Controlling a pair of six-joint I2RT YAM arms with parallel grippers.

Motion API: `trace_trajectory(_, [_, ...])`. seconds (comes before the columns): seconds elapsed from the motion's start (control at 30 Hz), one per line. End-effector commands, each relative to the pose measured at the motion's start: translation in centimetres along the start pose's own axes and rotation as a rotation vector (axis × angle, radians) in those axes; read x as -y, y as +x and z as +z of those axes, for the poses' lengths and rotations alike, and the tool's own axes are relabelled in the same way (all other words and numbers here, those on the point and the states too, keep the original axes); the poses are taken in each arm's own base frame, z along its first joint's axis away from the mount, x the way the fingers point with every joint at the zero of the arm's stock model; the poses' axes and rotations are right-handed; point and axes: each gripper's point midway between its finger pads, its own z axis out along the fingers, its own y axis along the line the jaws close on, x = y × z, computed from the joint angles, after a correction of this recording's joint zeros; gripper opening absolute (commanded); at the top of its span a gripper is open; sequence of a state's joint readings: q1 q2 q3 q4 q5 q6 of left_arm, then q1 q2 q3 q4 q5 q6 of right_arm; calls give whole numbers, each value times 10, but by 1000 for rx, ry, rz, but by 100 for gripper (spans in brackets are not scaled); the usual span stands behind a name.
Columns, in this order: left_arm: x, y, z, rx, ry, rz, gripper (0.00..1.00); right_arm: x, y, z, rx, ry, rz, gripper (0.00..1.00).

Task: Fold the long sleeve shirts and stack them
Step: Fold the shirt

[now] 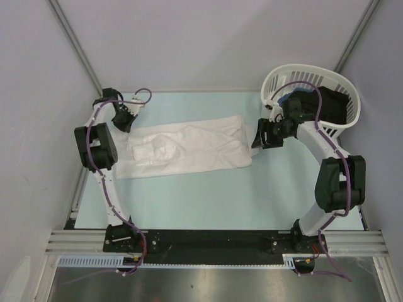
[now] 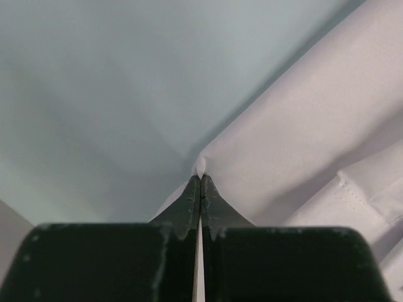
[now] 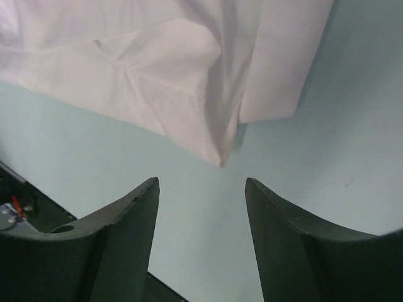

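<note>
- White cloth first: the long sleeve shirt [image 1: 189, 149] lies spread out as a long band across the middle of the top view. It runs from centre-left to just right of centre on the pale green counter [image 1: 208, 195].
- It's lumpy where layers overlap toward its left half, and flatter toward the right.
- My left hand [image 1: 123, 121] is up in the upper left of the top view, right at the shirt's left end.
- On the left wrist cam the two dark fingers [image 2: 186, 204] are pressed flat together, and a tiny peak of white cloth pokes out at the tips. So it's clamped on the shirt's edge.
- From there the cloth spreads off to the right side of that frame, with a stitched seam showing at the right edge.
- My right hand [image 1: 259, 137] sits just beside the shirt's right end, a bit right of centre in the top view.
- The right wrist cam shows its jaws standing well apart, with only bare counter in the gap and nothing held.
- A corner of the shirt points down toward that gap from the upper middle of the frame, close to the tips but apart from them.
- The white slatted basket [image 1: 356, 100] is in the upper right, behind the right arm. Something dark [image 1: 337, 108] sits inside it, and I can't tell what.
</note>
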State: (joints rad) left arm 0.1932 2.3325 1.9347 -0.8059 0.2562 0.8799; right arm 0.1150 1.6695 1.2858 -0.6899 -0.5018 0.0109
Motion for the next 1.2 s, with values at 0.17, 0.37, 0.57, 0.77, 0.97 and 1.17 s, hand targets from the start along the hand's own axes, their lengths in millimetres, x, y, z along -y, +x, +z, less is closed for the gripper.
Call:
trace_trajectory(0.17, [22,115,-42,-140,38,-399,0,-56,16,23,16,-102,90,59])
trace_trajectory(0.37, [48,136,-53,-148,65,-498,0,-59,30,75,-5,-97,125,54])
trace_trajectory(0.57, [65,136,-60,-126,95,-530,1,-40,17,111,46,-42,194,50])
trace_trajectory(0.77, [70,134,-62,-118,108,-530,7,-31,-16,135,91,-68,243,44])
trace_trajectory(0.97, [74,133,-64,-115,125,-521,13,-18,-50,152,137,-33,202,0])
trace_trajectory(1.17, [85,124,-79,-59,151,-454,37,17,-114,156,248,123,74,0])
